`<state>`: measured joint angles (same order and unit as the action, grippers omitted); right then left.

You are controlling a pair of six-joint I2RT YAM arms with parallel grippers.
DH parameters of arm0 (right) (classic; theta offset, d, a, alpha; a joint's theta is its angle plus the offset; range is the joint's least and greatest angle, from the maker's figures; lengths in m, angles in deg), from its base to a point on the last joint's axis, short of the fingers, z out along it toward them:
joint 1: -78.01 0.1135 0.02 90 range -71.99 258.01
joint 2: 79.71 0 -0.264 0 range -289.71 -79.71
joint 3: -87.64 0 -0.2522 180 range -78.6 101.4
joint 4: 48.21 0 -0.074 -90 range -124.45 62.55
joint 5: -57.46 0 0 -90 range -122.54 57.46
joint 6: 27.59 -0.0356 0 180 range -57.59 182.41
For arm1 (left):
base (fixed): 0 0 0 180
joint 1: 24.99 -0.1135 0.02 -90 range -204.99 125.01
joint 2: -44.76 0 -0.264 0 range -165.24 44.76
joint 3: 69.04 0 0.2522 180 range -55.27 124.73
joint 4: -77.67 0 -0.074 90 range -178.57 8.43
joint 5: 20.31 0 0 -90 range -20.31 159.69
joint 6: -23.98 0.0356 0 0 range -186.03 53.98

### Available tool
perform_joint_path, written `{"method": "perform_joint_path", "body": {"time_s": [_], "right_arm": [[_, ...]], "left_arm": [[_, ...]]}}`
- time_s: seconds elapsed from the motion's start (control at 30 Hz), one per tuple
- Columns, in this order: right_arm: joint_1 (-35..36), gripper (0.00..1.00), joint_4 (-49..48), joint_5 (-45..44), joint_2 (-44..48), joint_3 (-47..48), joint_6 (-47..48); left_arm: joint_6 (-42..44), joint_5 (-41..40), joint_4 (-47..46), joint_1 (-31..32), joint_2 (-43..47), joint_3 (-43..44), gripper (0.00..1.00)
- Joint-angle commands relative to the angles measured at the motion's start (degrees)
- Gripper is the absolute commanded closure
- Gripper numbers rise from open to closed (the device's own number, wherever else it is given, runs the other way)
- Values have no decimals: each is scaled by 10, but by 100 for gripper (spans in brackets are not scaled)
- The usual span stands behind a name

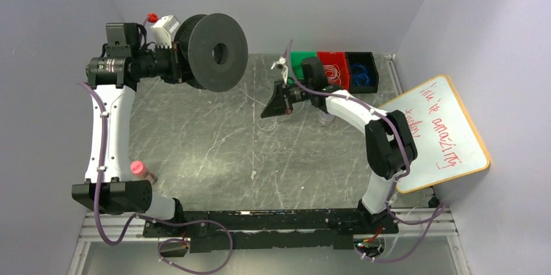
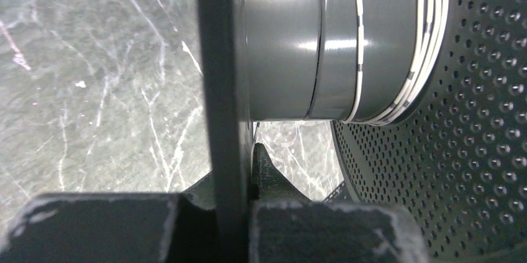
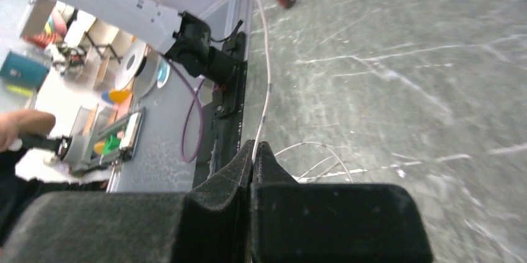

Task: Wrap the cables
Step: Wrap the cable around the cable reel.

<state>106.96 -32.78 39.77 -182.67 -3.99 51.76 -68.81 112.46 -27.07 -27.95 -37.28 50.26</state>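
My left gripper (image 1: 174, 60) is shut on the near flange of a dark grey spool (image 1: 214, 51) and holds it up at the back left. In the left wrist view the flange (image 2: 222, 89) stands between my jaws and a few turns of white cable (image 2: 429, 33) lie on the hub by the perforated far flange (image 2: 472, 151). My right gripper (image 1: 268, 111) is shut on the thin white cable (image 3: 266, 83) near the table's middle. The cable runs from my right jaws away over the table, with slack loops (image 3: 323, 157) lying beside them.
Green, red and black bins (image 1: 334, 70) stand at the back right. A whiteboard (image 1: 442, 132) leans at the right. A pink-capped bottle (image 1: 141, 171) stands at the left near my left arm. A white block (image 1: 166, 28) sits on my left gripper beside the spool.
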Motion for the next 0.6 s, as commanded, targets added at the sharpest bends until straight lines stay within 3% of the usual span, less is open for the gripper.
{"method": "perform_joint_path", "body": {"time_s": [0.0,0.3,0.4,0.57], "right_arm": [[-39,100,-156,41,41,-15,-119],[-97,100,-176,49,43,-4,-171],[-109,100,-190,58,43,-2,-195],[-113,100,-203,74,56,6,-224]], "left_arm": [[80,104,-13,1,32,-25,98],[288,134,118,5,45,-50,98],[323,94,131,25,48,-64,98],[325,-51,85,128,68,-126,98]]}}
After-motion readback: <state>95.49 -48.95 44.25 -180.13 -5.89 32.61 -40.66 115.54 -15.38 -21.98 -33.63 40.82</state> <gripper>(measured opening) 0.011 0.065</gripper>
